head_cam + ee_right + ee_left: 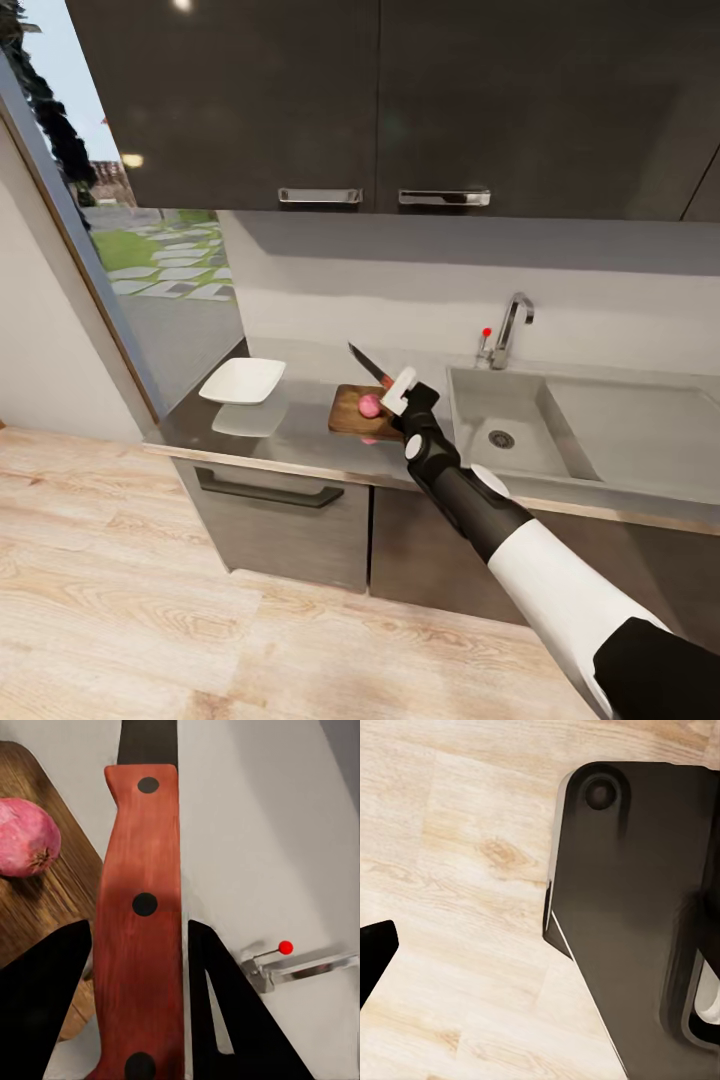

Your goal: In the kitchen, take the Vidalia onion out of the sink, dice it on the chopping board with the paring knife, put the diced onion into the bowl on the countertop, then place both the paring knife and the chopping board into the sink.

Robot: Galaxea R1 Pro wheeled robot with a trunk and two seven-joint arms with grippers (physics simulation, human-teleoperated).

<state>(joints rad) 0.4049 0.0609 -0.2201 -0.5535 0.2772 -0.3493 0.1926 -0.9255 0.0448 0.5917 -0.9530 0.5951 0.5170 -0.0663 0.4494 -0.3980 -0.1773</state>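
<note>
Right end effector point(139, 1020) gripping paring knife point(141, 907), Vidalia onion point(26, 838) on chopping board point(52, 892)

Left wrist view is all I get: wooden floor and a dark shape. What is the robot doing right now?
Observer: The right end effector grips the paring knife by its red handle.
Operator: Is anything there to cut?
Observer: Yes, the Vidalia onion sits whole on the chopping board.
Operator: Where would the pieces go?
Observer: A white bowl stands on the countertop, on the board's far side from the sink.
</note>
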